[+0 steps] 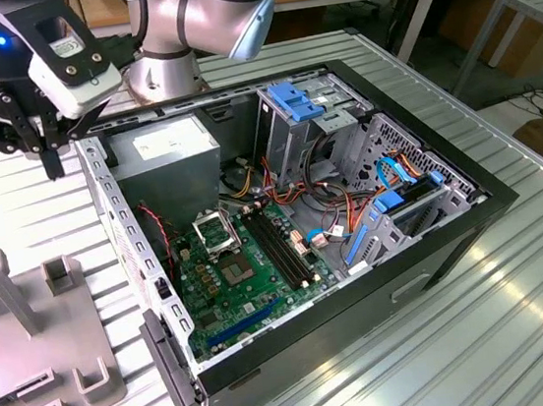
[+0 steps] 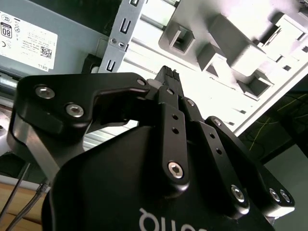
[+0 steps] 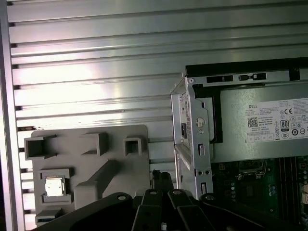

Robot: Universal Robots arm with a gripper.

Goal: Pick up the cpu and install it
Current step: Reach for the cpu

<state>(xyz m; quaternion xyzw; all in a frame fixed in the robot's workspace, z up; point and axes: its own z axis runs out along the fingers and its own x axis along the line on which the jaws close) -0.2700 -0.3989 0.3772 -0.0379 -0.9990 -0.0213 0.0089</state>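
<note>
— While the black claw [image 2: 167, 78] hangs pinched shut and empty just off the grey moulded plastic plate's [image 3: 91, 166] edge, where's the chip?

— The small silvery square cpu [image 3: 54, 186] lies in a recess on the plate's opposite side, well apart. I judge a closed descent onto it would strike its face. Off-centre, a finger catches the recess wall.

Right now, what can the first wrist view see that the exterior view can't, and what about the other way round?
First wrist view's extra: the cpu, a little silvery square resting in a pocket of the grey holder plate. Exterior view's extra: the blue drive brackets, the tangle of cables and the robot arm's big silver joint. Shared by both: the claw, that plate, the open computer case and its grey power supply box.
</note>
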